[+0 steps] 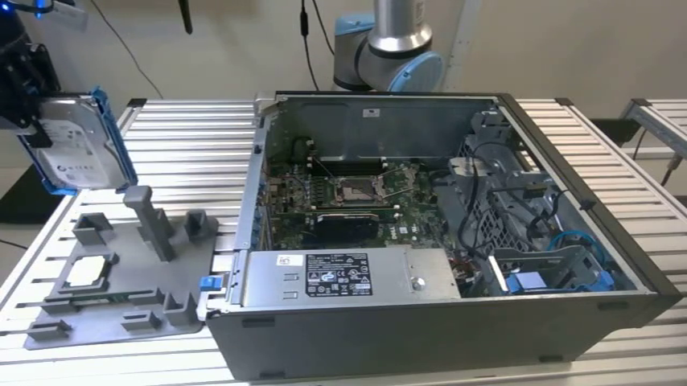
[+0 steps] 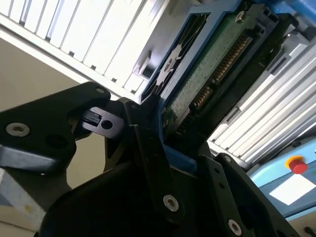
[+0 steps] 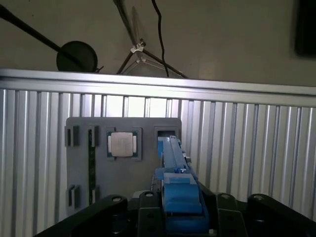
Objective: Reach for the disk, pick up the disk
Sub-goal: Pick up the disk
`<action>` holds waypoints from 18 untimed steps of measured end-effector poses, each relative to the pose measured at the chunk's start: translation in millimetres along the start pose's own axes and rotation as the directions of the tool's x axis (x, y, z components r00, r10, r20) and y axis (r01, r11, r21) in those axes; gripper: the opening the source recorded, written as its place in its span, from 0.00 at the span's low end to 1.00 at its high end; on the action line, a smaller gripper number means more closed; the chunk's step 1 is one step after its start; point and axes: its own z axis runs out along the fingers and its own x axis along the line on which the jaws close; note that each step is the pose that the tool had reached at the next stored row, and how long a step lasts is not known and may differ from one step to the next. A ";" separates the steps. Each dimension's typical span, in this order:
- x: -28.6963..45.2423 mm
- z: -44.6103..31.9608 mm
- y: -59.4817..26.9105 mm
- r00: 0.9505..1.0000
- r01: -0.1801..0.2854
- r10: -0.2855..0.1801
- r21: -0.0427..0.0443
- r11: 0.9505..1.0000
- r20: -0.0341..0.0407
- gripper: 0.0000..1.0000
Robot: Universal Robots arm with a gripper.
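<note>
While the gripper is closed on the disk's blue plastic bracket, the disk hangs clear of the desk, above the grey fixture that lies near the desk's edge at the exterior view's left. One pocket of that fixture holds a small square silver chip, lying flat; its other pockets and upright posts are moulded grey plastic.

Beside the fixture, taking up most of the desk, the dark metal computer case lies open. Inside it are a green motherboard, a long silver box with a black-and-white sticker along the near wall, and blue plastic bays with loose cables towards the exterior view's right.

The desk is ribbed aluminium, its slats pale and shiny. The disk is a flat silver rectangle standing on edge, its long axis nearly upright and leaning a little. In the exterior view its white label faces the camera; in the second wrist view its other face is a green circuit board with a row of gold contacts.
</note>
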 end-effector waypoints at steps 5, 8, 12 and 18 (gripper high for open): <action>-0.2 -10.1 2.0 1.000 0.000 0.000 0.007 1.000 0.007 0.00; -0.3 -14.2 3.3 1.000 0.000 -0.001 0.016 1.000 0.011 0.00; -0.5 -20.0 4.2 1.000 0.001 -0.001 0.028 1.000 0.015 0.00; -0.7 -35.3 4.8 1.000 0.001 -0.001 0.036 0.999 0.016 0.00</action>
